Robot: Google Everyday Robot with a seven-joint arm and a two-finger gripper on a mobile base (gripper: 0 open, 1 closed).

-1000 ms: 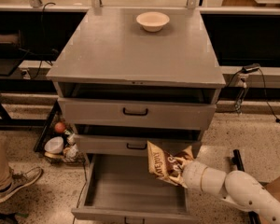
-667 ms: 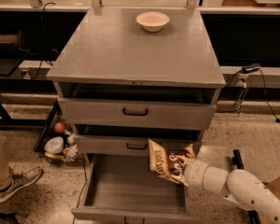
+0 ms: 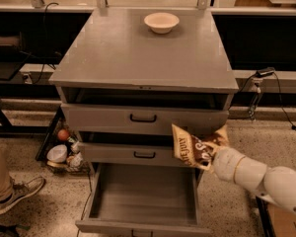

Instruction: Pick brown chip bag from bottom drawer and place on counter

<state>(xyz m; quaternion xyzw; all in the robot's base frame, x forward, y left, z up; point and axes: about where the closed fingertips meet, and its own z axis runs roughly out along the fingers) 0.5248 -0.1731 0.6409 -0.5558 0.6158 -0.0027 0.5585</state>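
Observation:
The brown chip bag (image 3: 193, 147) hangs in the air in front of the middle drawer, tilted, tan edges and white lettering showing. My gripper (image 3: 214, 153) is shut on its right end, at the end of my white arm (image 3: 264, 177) that comes in from the lower right. The bottom drawer (image 3: 143, 195) is pulled out below the bag and its grey floor is bare. The counter (image 3: 138, 53) is the flat grey top of the cabinet, well above the bag.
A small white bowl (image 3: 161, 21) stands at the back of the counter. Two upper drawers with black handles (image 3: 143, 118) are slightly open. A basket of small items (image 3: 64, 149) sits on the floor left of the cabinet. A person's shoe (image 3: 17, 194) is at the lower left.
The bag and my gripper have risen a little and moved slightly right, from over the open bottom drawer to the level of the middle drawer front.

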